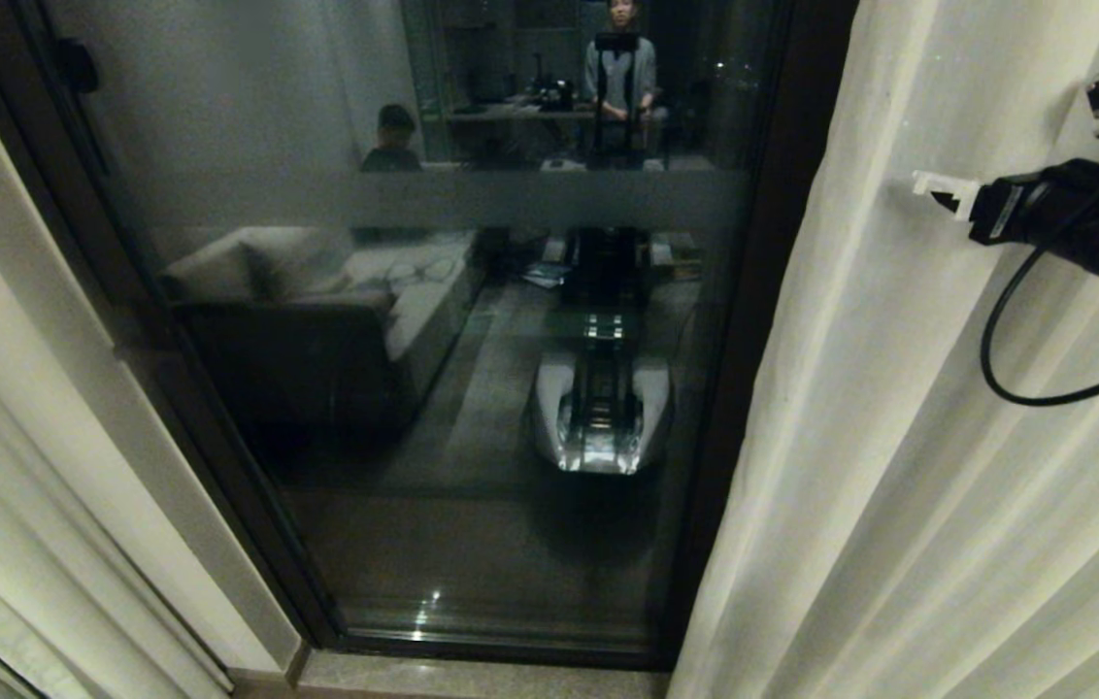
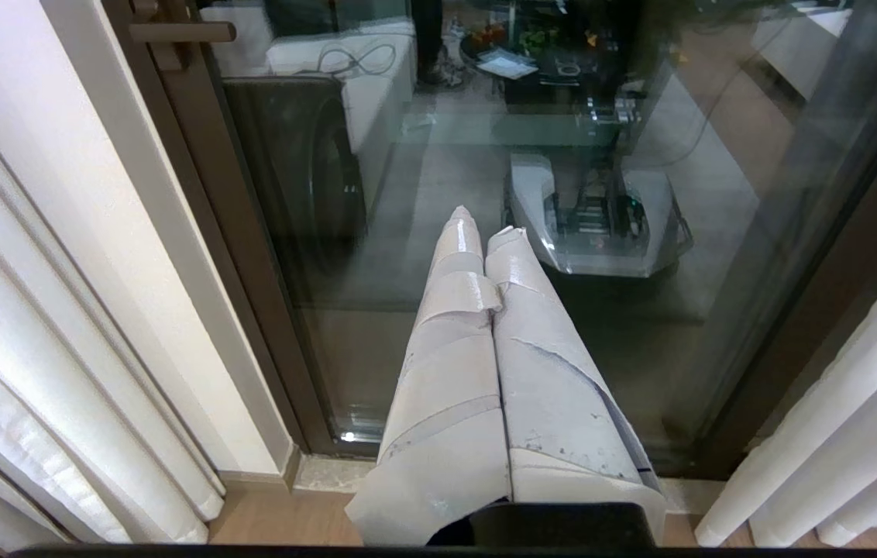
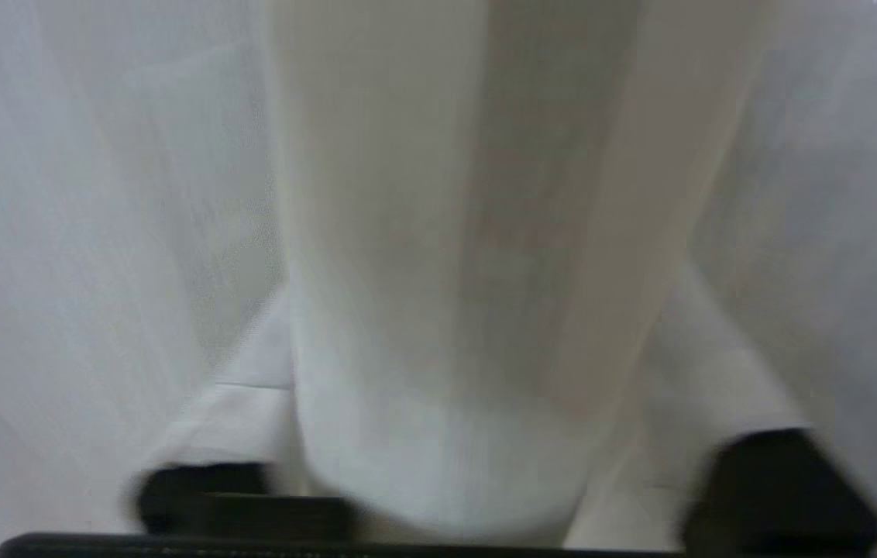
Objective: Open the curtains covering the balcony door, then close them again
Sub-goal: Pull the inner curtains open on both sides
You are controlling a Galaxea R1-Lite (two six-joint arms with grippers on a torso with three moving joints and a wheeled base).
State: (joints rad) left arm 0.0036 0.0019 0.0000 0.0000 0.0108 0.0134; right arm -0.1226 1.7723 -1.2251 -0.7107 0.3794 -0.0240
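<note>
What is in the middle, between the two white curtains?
Between the left curtain and the right curtain stands the uncovered balcony door, its dark glass reflecting the room. The head view shows it.

Curtains parted, balcony door exposed

The cream pleated curtains (image 1: 899, 437) hang drawn to either side, one panel at each edge. Between them stands the balcony door (image 1: 433, 320), its dark-framed glass crossed by a frosted horizontal band and reflecting the room.

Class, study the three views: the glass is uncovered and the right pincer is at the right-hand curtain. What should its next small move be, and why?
Probably finish closing the right pincer on the fold of the right curtain that bulges between its fingers, before pulling towards the balcony door, whose glass stands bare.
</note>
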